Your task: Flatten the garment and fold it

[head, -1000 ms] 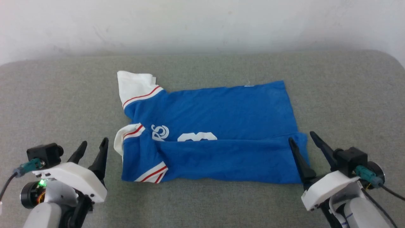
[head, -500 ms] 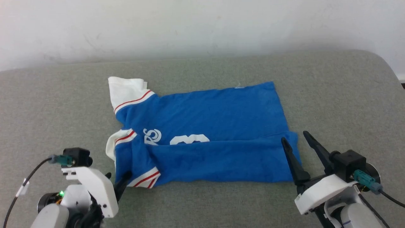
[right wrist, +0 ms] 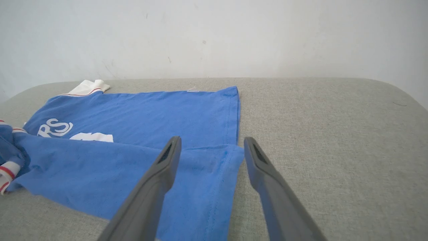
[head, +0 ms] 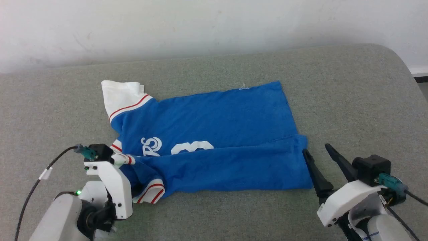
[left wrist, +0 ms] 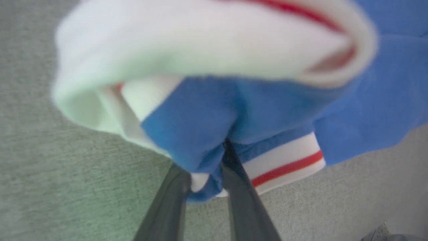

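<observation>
We count one garment [head: 214, 134], two grippers and nothing else on the grey padded surface [head: 351, 100]. The garment is a royal-blue shirt lying lengthwise across the middle of the surface. Its collar end points to the left edge and its straight hem to the right edge. The near long side is folded over onto the body, so it covers the lower half of the white number [head: 192, 147] beside the white lettering [head: 151, 146]. One white sleeve [head: 122, 95] with a red stripe lies spread toward the far left. A second white band with red stripes [head: 152, 193] sits at the shirt's near left corner.

The left gripper [left wrist: 209, 165] is at that near left corner, its jaws clenched on a bunch of blue and white cloth that rises crumpled above them. The right gripper [head: 316, 148] is just beside the near right corner of the shirt with its jaws released and spread wide. In the right wrist view one finger [right wrist: 160, 174] is over the hem corner and the other over bare padding.

For open room, we see a broad bare strip between the shirt and the far edge by the white wall [head: 214, 26]. There is also wide bare padding from the hem to the rounded far right corner and bare padding left of the sleeve. The strip along the near edge is wider.
</observation>
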You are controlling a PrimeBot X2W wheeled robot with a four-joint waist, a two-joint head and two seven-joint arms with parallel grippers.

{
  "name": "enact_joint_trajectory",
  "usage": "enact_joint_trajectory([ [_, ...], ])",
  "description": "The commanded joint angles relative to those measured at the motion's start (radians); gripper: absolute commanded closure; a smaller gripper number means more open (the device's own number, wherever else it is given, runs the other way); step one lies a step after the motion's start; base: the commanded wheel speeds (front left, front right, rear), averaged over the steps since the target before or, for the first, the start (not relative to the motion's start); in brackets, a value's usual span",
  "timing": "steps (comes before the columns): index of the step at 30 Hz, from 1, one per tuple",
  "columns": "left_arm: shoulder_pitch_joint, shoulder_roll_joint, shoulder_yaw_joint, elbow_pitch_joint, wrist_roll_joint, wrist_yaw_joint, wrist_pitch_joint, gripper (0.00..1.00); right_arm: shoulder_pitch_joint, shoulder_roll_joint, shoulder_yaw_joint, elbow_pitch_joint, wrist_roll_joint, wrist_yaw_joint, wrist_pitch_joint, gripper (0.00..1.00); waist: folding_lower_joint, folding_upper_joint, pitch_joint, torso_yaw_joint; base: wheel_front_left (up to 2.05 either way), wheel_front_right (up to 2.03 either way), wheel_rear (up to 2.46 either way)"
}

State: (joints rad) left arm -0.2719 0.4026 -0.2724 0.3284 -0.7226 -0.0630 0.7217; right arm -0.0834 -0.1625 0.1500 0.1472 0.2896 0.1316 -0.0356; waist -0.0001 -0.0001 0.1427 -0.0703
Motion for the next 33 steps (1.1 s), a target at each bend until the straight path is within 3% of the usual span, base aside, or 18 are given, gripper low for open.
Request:
enact_joint_trajectory([
  [1,0.064,-0.043,-0.048,0.043,-0.009,-0.011,0.029,1.0,-0.003,-0.008,-0.002,0.008,0.02,-0.001,0.037,0.0,0.0001,0.0001,-0.002,0.003,0.0,0.0,0.0],
  [9,0.061,-0.031,-0.024,-0.039,0.009,-0.014,-0.07,1.0,-0.043,-0.059,0.004,0.116,0.133,-0.001,0.331,0.0,0.0001,0.0001,-0.011,0.048,0.0,0.0,0.0],
  [21,0.058,-0.026,-0.027,-0.17,0.032,-0.005,-0.114,1.0,-0.165,-0.051,0.048,0.378,0.212,-0.001,0.53,0.0,0.0001,0.0001,0.004,0.095,0.0,0.0,0.0],
  [22,0.058,-0.026,-0.029,-0.175,0.032,-0.004,-0.113,1.0,-0.169,-0.048,0.061,0.401,0.225,-0.001,0.558,0.28,0.0001,0.0001,0.003,0.099,0.0,0.0,0.0],
  [23,0.06,-0.025,-0.03,-0.179,0.032,-0.004,-0.113,1.0,-0.171,-0.044,0.071,0.421,0.24,-0.001,0.585,0.63,0.0001,0.0001,0.003,0.101,0.0,0.0,0.0],
  [24,0.061,-0.024,-0.03,-0.182,0.033,-0.003,-0.114,1.0,-0.172,-0.04,0.08,0.439,0.258,-0.001,0.614,0.87,0.0001,0.0001,0.001,0.102,0.0,0.0,0.0],
  [25,0.063,-0.024,-0.031,-0.186,0.034,-0.001,-0.115,1.0,-0.174,-0.038,0.09,0.451,0.272,-0.001,0.638,1.0,0.0001,0.0001,0.0,0.103,0.0,0.0,0.0],
  [29,0.074,-0.02,-0.03,-0.198,0.032,0.002,-0.119,1.0,-0.18,-0.045,0.115,0.448,0.31,-0.001,0.659,1.0,0.0001,0.0001,-0.007,0.106,0.0,0.0,0.0],
  [33,0.082,-0.007,-0.017,-0.228,0.041,0.008,-0.145,1.0,-0.194,-0.076,0.122,0.38,0.318,-0.001,0.582,1.0,0.0001,0.0001,-0.026,0.106,0.0,0.0,0.0],
])
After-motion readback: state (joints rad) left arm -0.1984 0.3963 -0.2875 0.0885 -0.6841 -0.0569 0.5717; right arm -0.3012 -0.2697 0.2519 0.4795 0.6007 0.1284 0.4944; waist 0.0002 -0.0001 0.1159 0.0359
